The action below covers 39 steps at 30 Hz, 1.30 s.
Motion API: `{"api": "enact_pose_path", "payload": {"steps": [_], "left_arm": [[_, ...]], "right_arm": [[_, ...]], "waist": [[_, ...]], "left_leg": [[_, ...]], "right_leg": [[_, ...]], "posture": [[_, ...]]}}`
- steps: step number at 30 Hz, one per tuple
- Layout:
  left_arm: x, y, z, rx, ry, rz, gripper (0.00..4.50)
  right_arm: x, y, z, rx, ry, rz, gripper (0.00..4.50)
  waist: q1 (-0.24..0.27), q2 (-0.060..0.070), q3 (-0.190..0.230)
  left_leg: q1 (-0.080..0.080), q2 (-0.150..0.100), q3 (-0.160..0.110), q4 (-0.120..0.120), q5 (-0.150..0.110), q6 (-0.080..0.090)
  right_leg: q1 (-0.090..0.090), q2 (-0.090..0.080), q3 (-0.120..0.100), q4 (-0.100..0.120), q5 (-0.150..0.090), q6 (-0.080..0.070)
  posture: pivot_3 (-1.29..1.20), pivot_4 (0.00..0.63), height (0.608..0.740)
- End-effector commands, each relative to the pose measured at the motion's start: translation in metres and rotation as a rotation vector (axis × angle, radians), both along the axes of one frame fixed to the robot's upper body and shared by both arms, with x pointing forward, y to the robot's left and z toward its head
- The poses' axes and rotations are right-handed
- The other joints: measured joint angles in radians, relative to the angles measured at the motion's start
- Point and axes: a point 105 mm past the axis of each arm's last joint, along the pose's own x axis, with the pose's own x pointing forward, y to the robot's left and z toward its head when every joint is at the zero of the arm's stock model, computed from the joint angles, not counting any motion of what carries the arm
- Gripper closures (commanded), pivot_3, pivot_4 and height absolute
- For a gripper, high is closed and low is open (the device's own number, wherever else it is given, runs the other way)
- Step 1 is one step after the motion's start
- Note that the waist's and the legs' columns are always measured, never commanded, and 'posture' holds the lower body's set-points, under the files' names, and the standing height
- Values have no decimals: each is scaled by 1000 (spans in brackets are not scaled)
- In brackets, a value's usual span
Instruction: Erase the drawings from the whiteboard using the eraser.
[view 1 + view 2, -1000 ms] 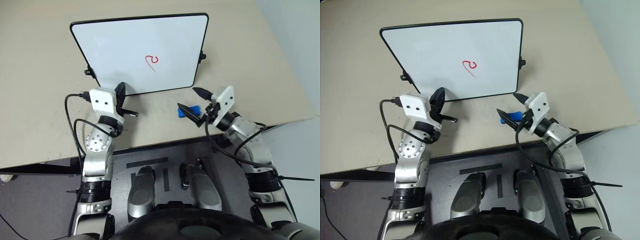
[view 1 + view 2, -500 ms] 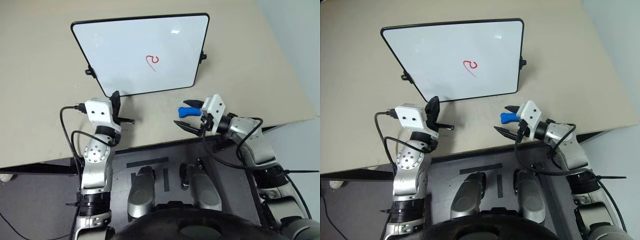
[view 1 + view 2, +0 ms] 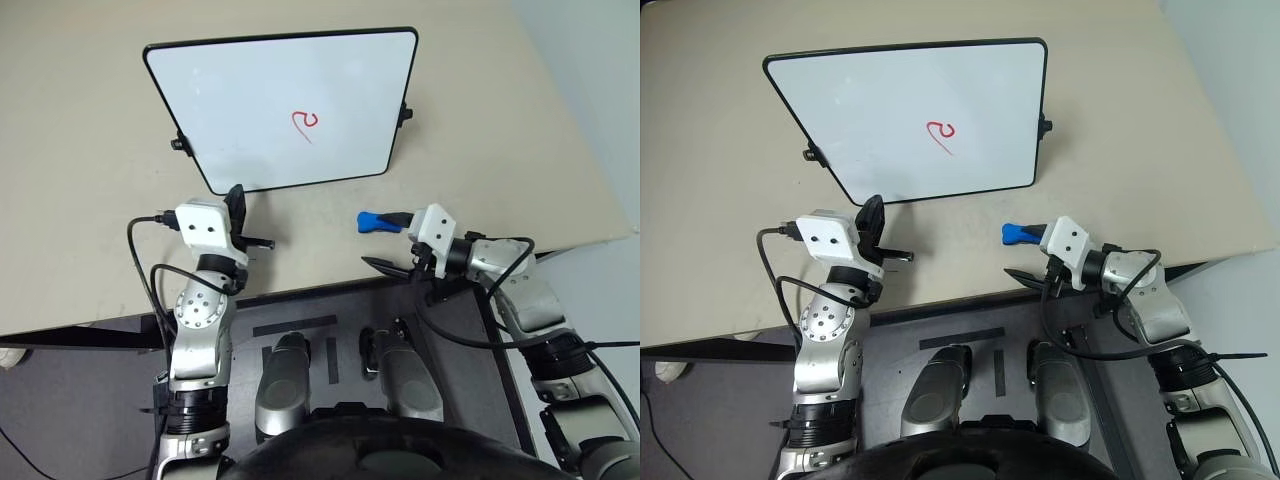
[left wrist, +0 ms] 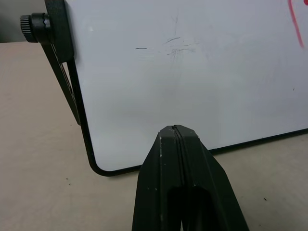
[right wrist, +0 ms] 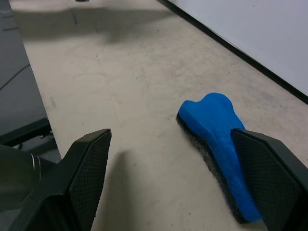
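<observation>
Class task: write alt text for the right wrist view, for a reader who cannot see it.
A small bright blue bone-shaped eraser lies on a beige table between the wide-open jaws of the right gripper, beside one jaw. A black-framed whiteboard lies beyond.

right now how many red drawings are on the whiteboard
1. A single red squiggle shaped like a 2 sits right of centre on the whiteboard. The left wrist view also shows faint dark smudges on the board, not red.
</observation>
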Motion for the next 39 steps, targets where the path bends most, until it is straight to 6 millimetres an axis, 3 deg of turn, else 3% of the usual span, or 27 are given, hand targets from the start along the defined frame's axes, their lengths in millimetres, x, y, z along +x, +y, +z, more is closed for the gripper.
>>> {"api": "enact_pose_path", "payload": {"steps": [1,5,8,18,23,26,31,34,39], "left_arm": [[1,-4,11,4,-48,-9,4500],[3,-4,12,5,-50,-8,4500],[4,-3,12,6,-53,-5,4500],[7,-3,15,9,-64,-8,4500],[9,-3,16,2,-70,-7,4500],[7,1,16,-4,-70,-6,4500],[6,1,14,-2,-63,-8,4500],[6,-1,14,-5,-66,-13,4500],[5,-2,14,-9,-74,-3,4500]], "right_arm": [[7,-6,-4,-33,-8,-20,319],[13,-7,-4,-36,-15,-37,319],[17,-7,-4,-33,-22,-47,913],[26,-8,-1,-35,-75,-76,4453],[27,-5,7,-14,-108,-71,4481],[28,20,46,63,-241,14,4481],[41,53,78,6,-538,125,4481],[53,67,79,-88,-685,202,4481],[70,80,76,-137,-784,255,4481]], "waist": [[0,0,0],[1,0,0],[1,0,0],[0,0,0],[0,0,0],[-5,0,0],[-11,0,0],[-9,0,0],[2,0,0]], "left_leg": [[1,0,0,0,0,0],[4,0,0,0,0,0],[5,0,0,0,0,0],[5,0,-1,-1,-1,-1],[5,0,-1,-2,-1,-1],[5,0,-1,-2,-1,-1],[5,1,-1,-3,-1,-1],[4,1,-1,-4,-1,-1],[-1,1,-2,-5,-3,-1]], "right_leg": [[1,0,0,0,0,0],[5,0,0,0,0,0],[5,0,1,0,0,1],[5,0,1,0,-1,1],[5,0,1,0,-1,1],[4,0,1,0,-1,1],[2,0,1,0,0,0],[0,0,1,0,5,-9],[-7,-2,1,0,5,-12]], "posture": [[0,150,740],[0,150,740],[0,150,740],[0,150,740],[0,150,740],[0,150,740],[0,150,740],[0,150,740],[0,150,740]]}}
